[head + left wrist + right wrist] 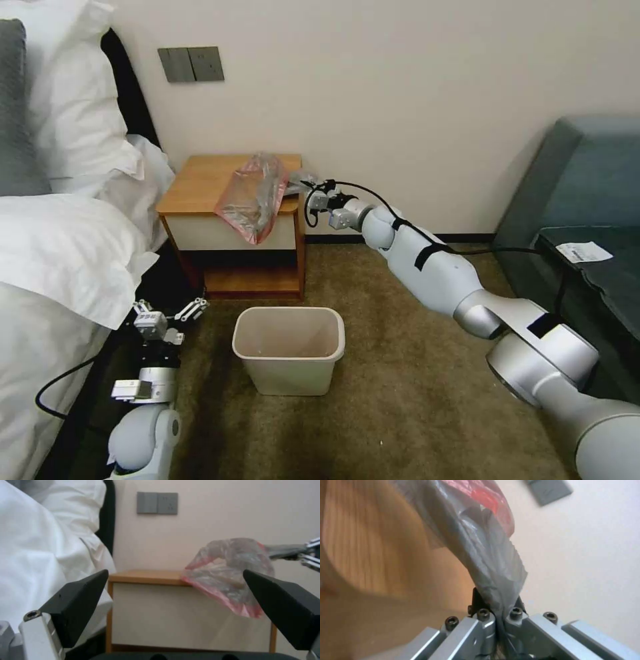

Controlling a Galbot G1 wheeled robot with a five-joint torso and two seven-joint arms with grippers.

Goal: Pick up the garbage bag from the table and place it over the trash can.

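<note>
Head view first, nearest things: the left claw (169, 317) sits low beside the bed (60, 267), over the carpet (373, 400), with its fingers spread apart and nothing between them. In the left wrist view the same left claw (176, 600) shows its two dark fingertips (80, 597) set wide, pointing toward the worktop.

Just ahead on the carpet stands the trash can (289, 349), cream-white and upright, with no liner in it, close in front of the worktop's lower shelf.

Behind it is the worktop (203, 180), with an orange-brown top and a white drawer front (200, 232). The garbage bag (257, 193) lies crumpled on the right part of its top, its pink-red edge hanging over the front and down across the drawer front. From the left wrist view the garbage bag (230, 575) bulges up off the worktop (146, 577), one corner stretched toward the right.

The right arm reaches out to that corner. The right claw (308, 187) is clamped together on the bag's grey plastic; the right wrist view shows the garbage bag (490, 562) pinched tight in the right claw (500, 620), rising taut above the wooden top (370, 550).

Farthest off, a grey wall switch plate (191, 64) sits on the wall above.
</note>
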